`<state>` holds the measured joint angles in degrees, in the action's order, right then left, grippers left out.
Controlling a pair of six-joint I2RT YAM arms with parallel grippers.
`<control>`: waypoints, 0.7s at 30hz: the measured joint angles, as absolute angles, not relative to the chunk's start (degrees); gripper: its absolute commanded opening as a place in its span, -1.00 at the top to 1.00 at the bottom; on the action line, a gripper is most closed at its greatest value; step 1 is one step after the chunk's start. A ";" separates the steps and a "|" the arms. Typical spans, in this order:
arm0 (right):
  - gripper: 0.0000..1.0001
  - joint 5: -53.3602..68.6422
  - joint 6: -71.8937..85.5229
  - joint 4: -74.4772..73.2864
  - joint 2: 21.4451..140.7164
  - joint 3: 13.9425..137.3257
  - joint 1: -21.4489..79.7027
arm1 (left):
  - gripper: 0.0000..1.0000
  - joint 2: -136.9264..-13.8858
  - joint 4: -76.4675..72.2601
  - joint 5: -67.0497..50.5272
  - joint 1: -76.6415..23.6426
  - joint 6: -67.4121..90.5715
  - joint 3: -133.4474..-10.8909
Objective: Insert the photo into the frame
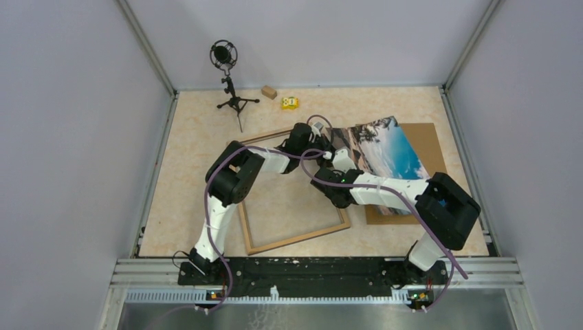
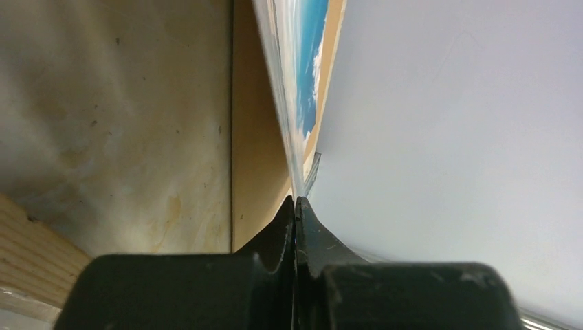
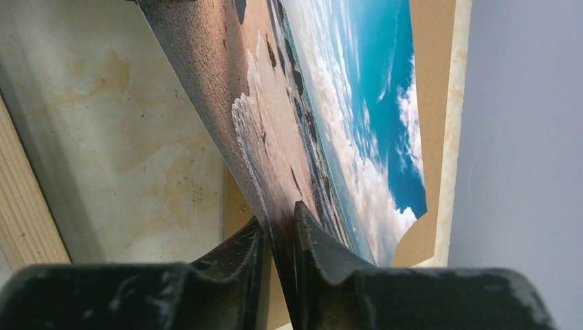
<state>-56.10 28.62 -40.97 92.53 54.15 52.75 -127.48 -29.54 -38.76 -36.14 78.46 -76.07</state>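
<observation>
The photo [image 1: 385,148], a glossy seaside print, is lifted and tilted over the brown backing board [image 1: 430,148] at the right. My left gripper [image 1: 315,135] is shut on its left edge; the left wrist view shows the photo [image 2: 295,103] edge-on between the closed jaws of that gripper [image 2: 295,206]. My right gripper [image 1: 331,172] is closing on the photo's left edge; the right wrist view shows the print [image 3: 323,124] running between the jaws of that gripper [image 3: 280,227]. The light wood frame [image 1: 295,237] lies flat on the table left of the photo, partly hidden under both arms.
A microphone on a small tripod [image 1: 227,75] stands at the back left. A small wooden block [image 1: 269,91] and a yellow item [image 1: 289,103] lie near the back wall. Grey walls close in the table on three sides.
</observation>
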 measured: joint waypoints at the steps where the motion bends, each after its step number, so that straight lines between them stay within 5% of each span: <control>1: 0.83 -56.01 28.80 -41.15 92.53 54.15 52.75 | 0.73 -127.48 -29.21 -38.76 -36.14 78.19 -76.09; 3: 1.00 -55.68 29.08 -41.30 92.53 54.15 52.77 | 0.46 -127.44 -28.32 -38.76 -36.14 77.52 -76.29; 12: 1.00 -55.35 30.09 -43.13 92.73 54.54 52.77 | -0.68 -121.03 -20.95 -36.91 -34.35 70.19 -76.09; 21: 1.00 -54.57 30.06 -43.40 86.13 53.21 52.12 | -0.97 -101.38 -18.55 -35.03 -28.51 66.24 -63.88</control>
<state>-54.57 30.06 -43.40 86.13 53.21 52.12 -101.38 -18.55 -35.03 -28.51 66.24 -63.88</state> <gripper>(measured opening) 0.004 0.975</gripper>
